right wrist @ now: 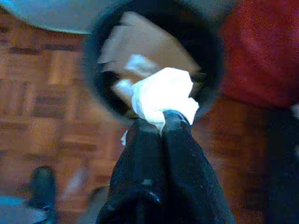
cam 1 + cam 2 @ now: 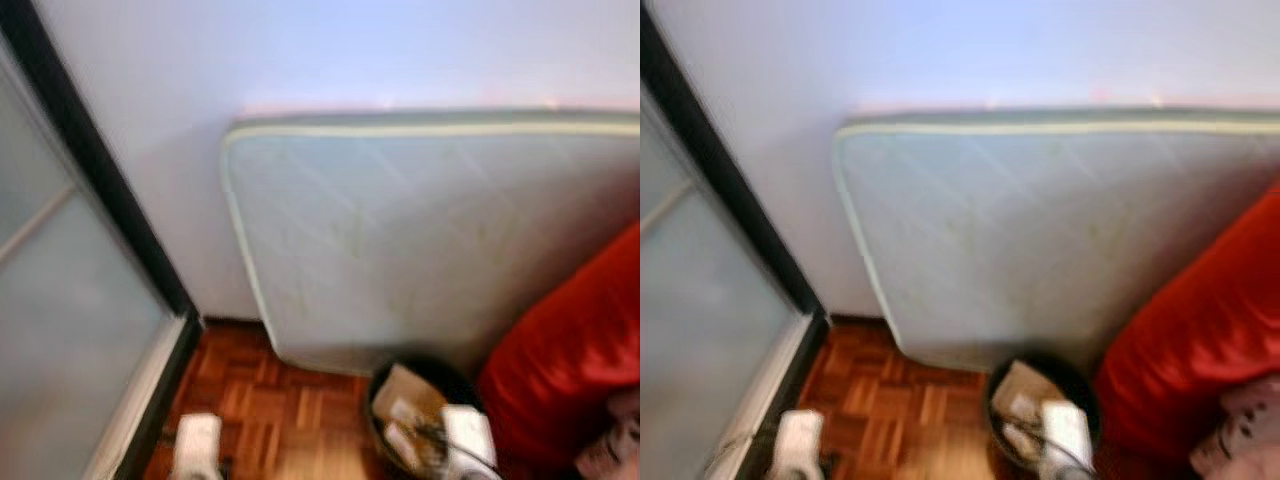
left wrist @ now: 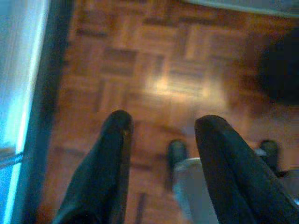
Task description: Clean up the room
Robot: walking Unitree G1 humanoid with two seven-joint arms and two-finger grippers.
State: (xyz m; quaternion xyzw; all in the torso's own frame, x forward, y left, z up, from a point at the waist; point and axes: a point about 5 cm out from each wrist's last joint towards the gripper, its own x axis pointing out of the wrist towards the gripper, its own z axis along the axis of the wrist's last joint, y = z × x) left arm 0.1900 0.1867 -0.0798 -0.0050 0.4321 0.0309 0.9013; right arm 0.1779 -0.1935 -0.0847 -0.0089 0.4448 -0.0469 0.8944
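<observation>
My right gripper [image 1: 161, 123] is shut on a crumpled white tissue [image 1: 161, 93], held right above a round black bin [image 1: 98, 100] that holds brown cardboard and paper scraps. From the head views the bin [image 2: 385, 375] stands on the parquet between a mattress and a red cushion, with my right arm [image 2: 468, 435] over it. My left gripper [image 3: 159, 128] hangs open over bare parquet [image 3: 177, 79], nothing between its fingers.
A pale quilted mattress [image 2: 430, 230] leans on its side against the white wall. A big red cushion [image 2: 570, 360] lies at the right. A frosted sliding door with a black frame [image 2: 110, 190] runs along the left.
</observation>
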